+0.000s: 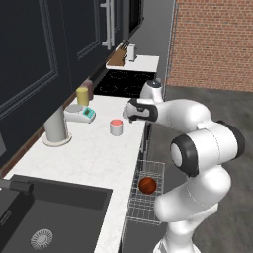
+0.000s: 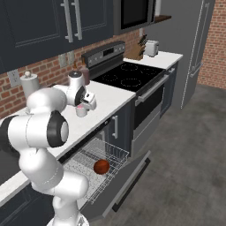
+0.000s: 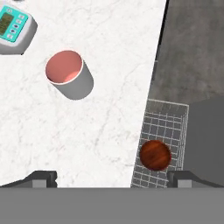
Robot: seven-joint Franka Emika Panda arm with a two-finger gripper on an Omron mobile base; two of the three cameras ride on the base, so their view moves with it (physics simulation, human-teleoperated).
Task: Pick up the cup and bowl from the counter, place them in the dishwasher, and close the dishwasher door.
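The bowl (image 3: 155,155) sits in the dishwasher (image 3: 162,131) rack, lower right. The cup (image 3: 69,74) waits on the bench (image 3: 100,131), upper left. Jaws spread, holding nothing. Door not shut.

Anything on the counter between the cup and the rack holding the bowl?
No. In the hand view, bare counter runs from the cup to the edge; the bowl sits in the rack beyond.

The counter (image 1: 89,148) is white with faint grey marbling; the cup (image 1: 116,127) is pale grey-white outside, salmon-red inside; the bowl (image 1: 147,185) is glossy reddish-brown on the silver wire rack (image 1: 148,207); the scale (image 1: 81,113) at far left is white with a teal panel; the sink (image 1: 54,217) is black; the far wall (image 1: 212,44) is red brick.
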